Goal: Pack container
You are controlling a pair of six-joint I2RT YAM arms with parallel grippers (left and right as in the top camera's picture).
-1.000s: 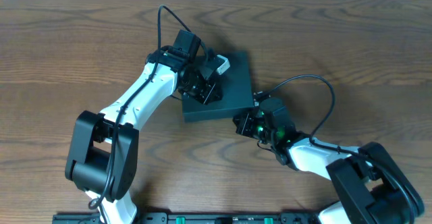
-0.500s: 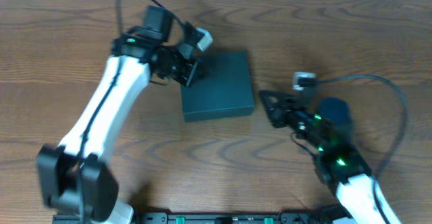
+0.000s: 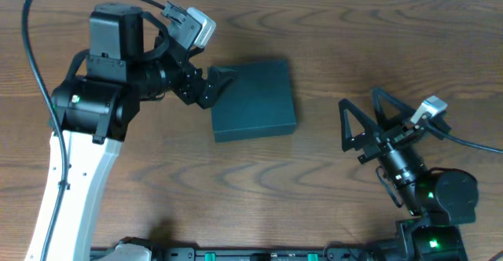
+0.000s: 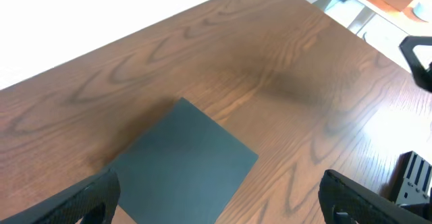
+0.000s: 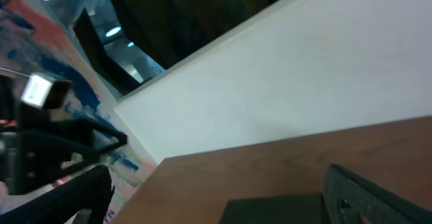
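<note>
Container (image 3: 253,100) closed on the table (image 3: 354,41); left pincer (image 3: 219,86) spread wide — right pincer (image 3: 360,98) likewise, empty.

We count one dark green box (image 3: 253,100) and one wooden table (image 3: 377,41) under it. We count two grippers, the left gripper (image 3: 214,84) and the right gripper (image 3: 363,119), and each one has two fingers.
</note>
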